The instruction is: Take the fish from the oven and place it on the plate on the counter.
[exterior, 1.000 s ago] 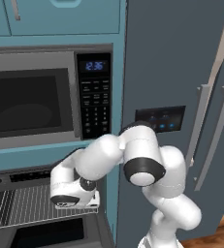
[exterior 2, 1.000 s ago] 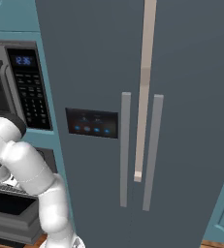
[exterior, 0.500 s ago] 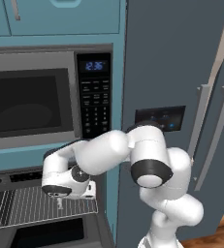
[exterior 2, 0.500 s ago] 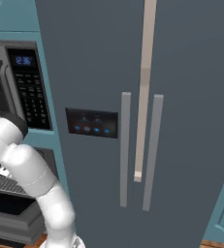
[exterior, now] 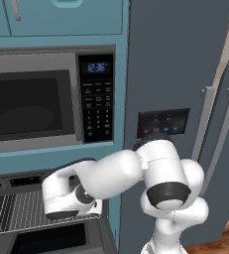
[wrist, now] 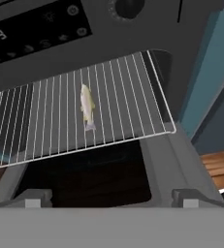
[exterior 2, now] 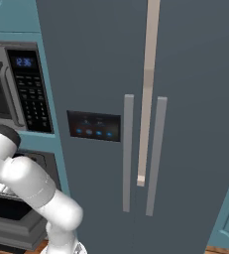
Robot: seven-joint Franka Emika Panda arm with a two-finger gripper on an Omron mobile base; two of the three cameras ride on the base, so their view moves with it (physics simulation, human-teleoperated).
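The fish [wrist: 87, 107], small and pale silvery-tan, lies lengthwise on the wire rack [wrist: 74, 116], which is slid out of the oven [wrist: 36, 29]. My gripper [wrist: 112, 198] hangs above and in front of the rack, open wide, nothing between its fingertips [wrist: 33, 197]. The fish sits a little left of the gap's centre line and well beyond the tips. From the left base view, my hand [exterior: 69, 201] hovers over the right end of the rack [exterior: 17, 211]. The plate and the counter are out of view.
The oven door [wrist: 99, 179] lies open below the rack. A microwave [exterior: 36, 106] sits right above the oven. A teal side panel [wrist: 205, 72] and the tall grey fridge [exterior 2: 145, 124] stand to the right. Wood floor [wrist: 220, 167] shows beneath.
The hand has moved left and down over the oven rack, the elbow folding lower. The jaws have gone from nearly shut to wide open.
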